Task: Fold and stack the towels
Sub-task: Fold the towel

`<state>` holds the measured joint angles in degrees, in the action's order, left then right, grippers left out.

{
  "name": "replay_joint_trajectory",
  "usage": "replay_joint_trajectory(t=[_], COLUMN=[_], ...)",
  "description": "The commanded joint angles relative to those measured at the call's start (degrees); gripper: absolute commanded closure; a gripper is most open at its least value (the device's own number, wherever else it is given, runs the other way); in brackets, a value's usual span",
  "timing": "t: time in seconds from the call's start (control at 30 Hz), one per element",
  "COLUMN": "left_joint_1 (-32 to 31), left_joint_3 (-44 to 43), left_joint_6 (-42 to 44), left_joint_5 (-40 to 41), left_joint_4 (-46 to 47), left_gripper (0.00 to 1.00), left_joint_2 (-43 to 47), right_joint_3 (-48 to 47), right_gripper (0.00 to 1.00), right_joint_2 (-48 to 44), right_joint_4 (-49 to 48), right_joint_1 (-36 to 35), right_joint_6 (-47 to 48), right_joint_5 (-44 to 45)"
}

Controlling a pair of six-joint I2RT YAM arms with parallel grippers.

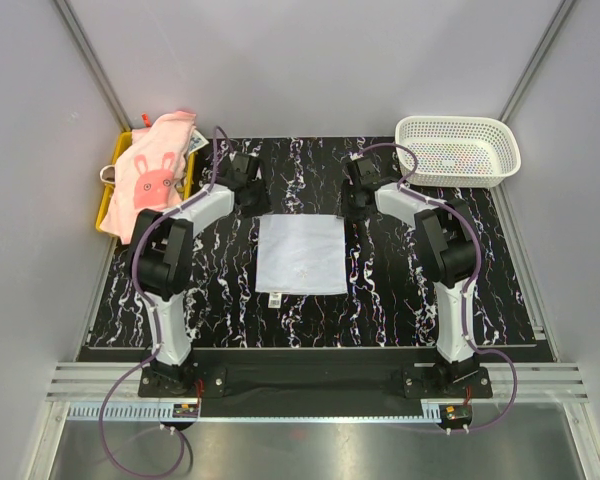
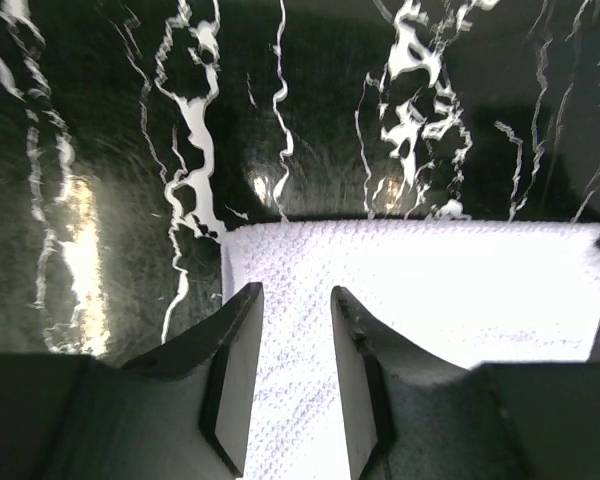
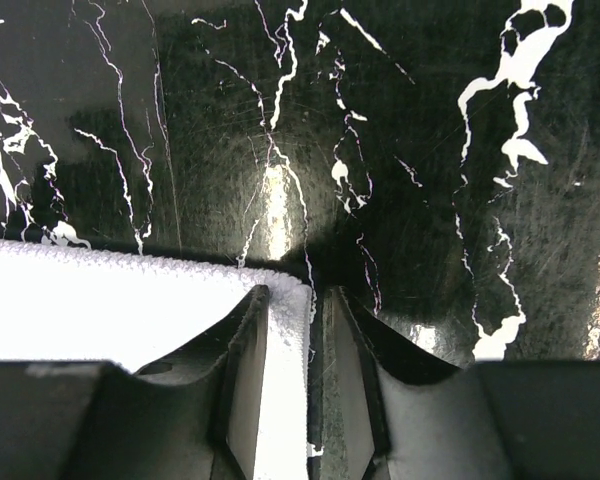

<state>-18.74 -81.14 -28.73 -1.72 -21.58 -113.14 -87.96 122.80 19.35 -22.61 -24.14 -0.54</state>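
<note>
Looking down, I see the white towel (image 1: 300, 255) flat in the middle of the counter (image 1: 410, 300). The left tool (image 2: 295, 300) sits over its far-left corner and the right tool (image 3: 298, 295) over the far-right one, both with jaws parted, pinching nothing. A pink towel (image 1: 155, 180) lies on the tray (image 1: 104, 212).

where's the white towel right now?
Top view: the white towel lies flat mid-table, between the arms, its far corners at the left gripper and the right gripper.
</note>
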Motion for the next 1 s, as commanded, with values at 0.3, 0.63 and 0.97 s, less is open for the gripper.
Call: replay_joint_trajectory(t=[0.3, 0.63, 0.97], left_joint_1=[0.46, 0.64, 0.64], left_joint_3=[-5.25, -5.60, -3.32], left_joint_6=[3.24, 2.89, 2.36], left_joint_5=[5.06, 3.39, 2.25], left_joint_4=[-3.90, -2.50, 0.93], left_gripper=[0.57, 0.55, 0.62], left_joint_2=[-1.64, -6.65, -7.27], right_joint_3=[-0.54, -0.54, -1.16], right_gripper=[0.61, 0.62, 0.71], right_joint_2=[-0.72, 0.16, 0.95], right_joint_4=[-1.16, -1.95, -2.22], right_joint_1=[0.29, 0.20, 0.20], right_joint_6=[0.85, 0.94, 1.03], right_joint_5=[0.62, -1.66, -1.93])
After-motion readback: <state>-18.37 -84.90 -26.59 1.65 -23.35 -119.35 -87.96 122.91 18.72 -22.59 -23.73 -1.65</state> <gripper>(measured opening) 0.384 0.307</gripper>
